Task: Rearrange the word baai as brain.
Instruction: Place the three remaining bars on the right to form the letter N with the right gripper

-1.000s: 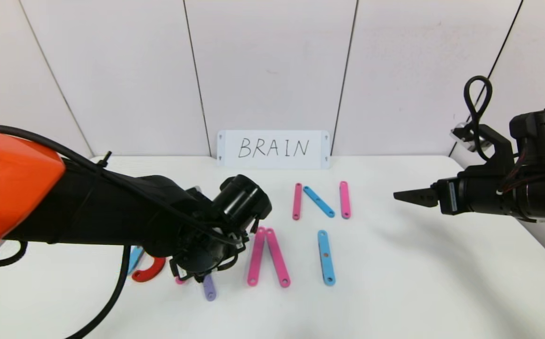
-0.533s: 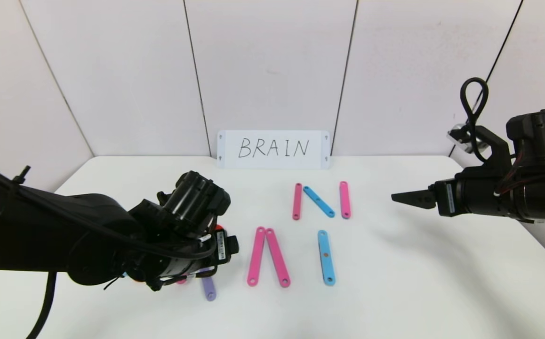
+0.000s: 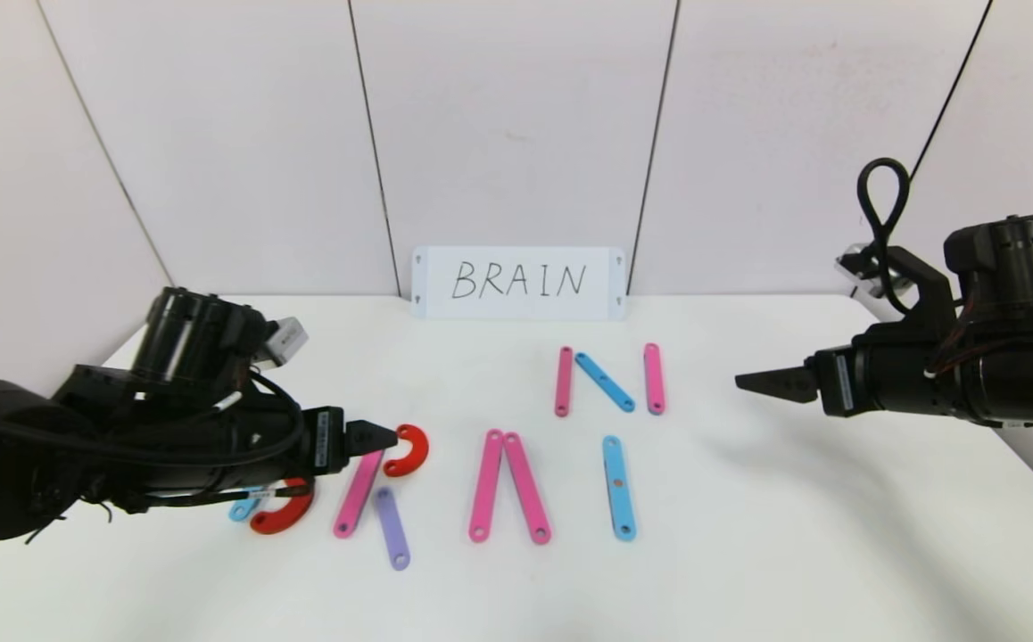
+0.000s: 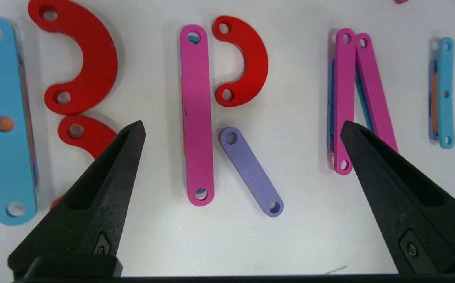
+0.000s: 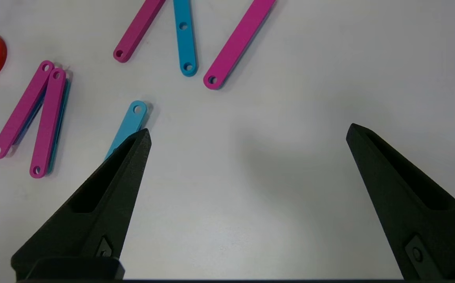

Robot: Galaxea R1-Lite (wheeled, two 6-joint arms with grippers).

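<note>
Head view: the left gripper (image 3: pixel 372 437), spread and empty, hangs lower left beside the pink bar (image 3: pixel 357 493), possibly over it; the right gripper (image 3: pixel 762 383) hovers spread at right.

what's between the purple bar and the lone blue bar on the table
Two long pink bars, joined at the top and spread like an A without a crossbar, lie between the purple bar and the blue bar; head view shows it.

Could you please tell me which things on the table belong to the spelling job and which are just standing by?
Part of the job:
- B: blue bar, red curves
- R: pink bar, red curve, purple bar
- A's pink bars
- I's blue bar
- N's bars

Standing by:
- handwritten BRAIN card
</note>
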